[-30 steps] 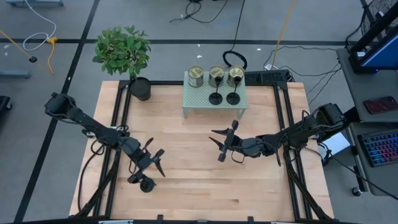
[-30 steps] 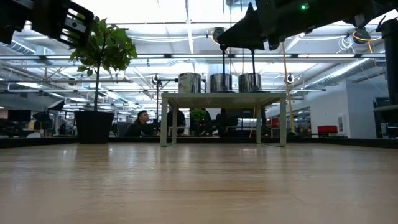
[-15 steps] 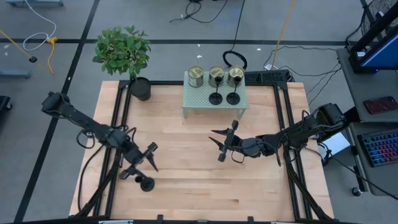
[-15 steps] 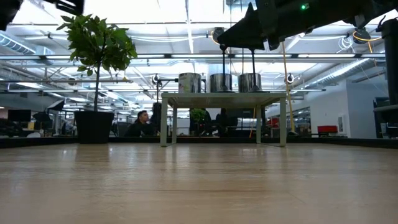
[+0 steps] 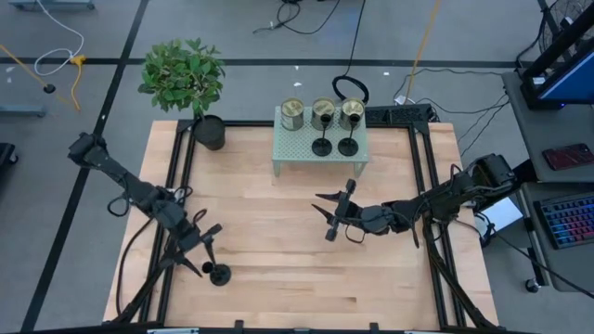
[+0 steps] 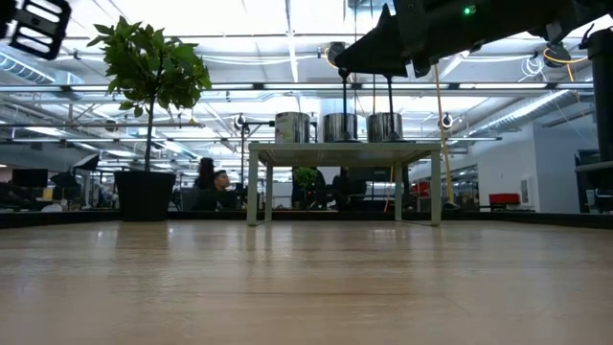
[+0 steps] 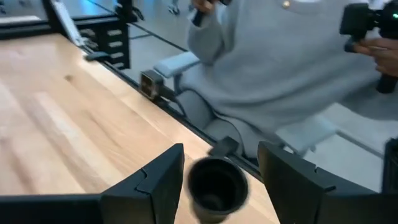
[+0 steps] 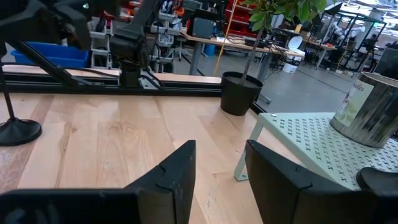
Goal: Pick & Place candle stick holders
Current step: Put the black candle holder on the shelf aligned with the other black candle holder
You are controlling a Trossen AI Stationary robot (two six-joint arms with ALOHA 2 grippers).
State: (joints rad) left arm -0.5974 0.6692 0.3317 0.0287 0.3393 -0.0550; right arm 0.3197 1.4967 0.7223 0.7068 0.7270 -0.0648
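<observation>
A thin black candle holder [image 5: 218, 273] with a round base is seen between the spread-apart fingers of the left gripper [image 5: 202, 252]. Shiny round metal cups [image 5: 292, 113] are set on a holey green stand [image 5: 306, 151]. The right gripper [image 5: 331, 211] is held partly open, holding nothing.

both arms are showing dark, slim jointed links with black cables looping alongside; the left gripper [image 5: 205, 249] and right gripper [image 5: 327, 215] are showing matte black, angular, wedge-shaped fingers [image 7: 158, 180].

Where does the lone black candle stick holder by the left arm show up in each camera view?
High view: black candle stick holder in the table's lower-left part, beside the left gripper.
Low view: not in it.
Left wrist view: its cup between that gripper's fingers.
Right wrist view: far across the table.
Shared landmark: black plant pot, missing only from the left wrist view.
</observation>
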